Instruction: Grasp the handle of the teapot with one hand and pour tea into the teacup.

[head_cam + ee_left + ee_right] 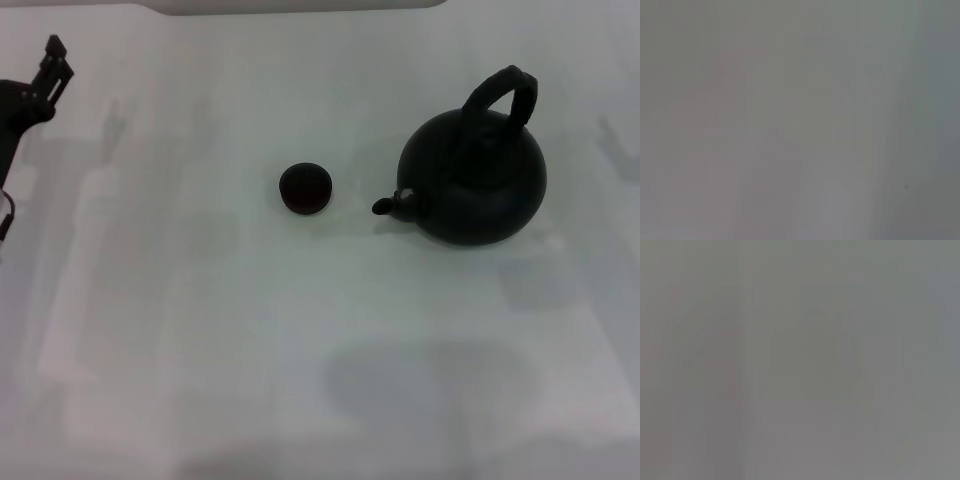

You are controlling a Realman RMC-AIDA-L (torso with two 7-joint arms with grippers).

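In the head view a large round matte-black teapot (478, 180) stands upright on the white table at the right. Its arched black handle (503, 92) rises over the top, and its short spout (390, 204) points left toward the teacup. The teacup (305, 187), a tiny round black handleless cup, sits to the left of the spout with a small gap between them. My left gripper (52, 66) is at the far left edge, well away from both. The right gripper is out of view. Both wrist views show only blank grey surface.
The white table (250, 340) spreads out in front of the teapot and teacup. A pale raised edge (300, 6) runs along the back of the table.
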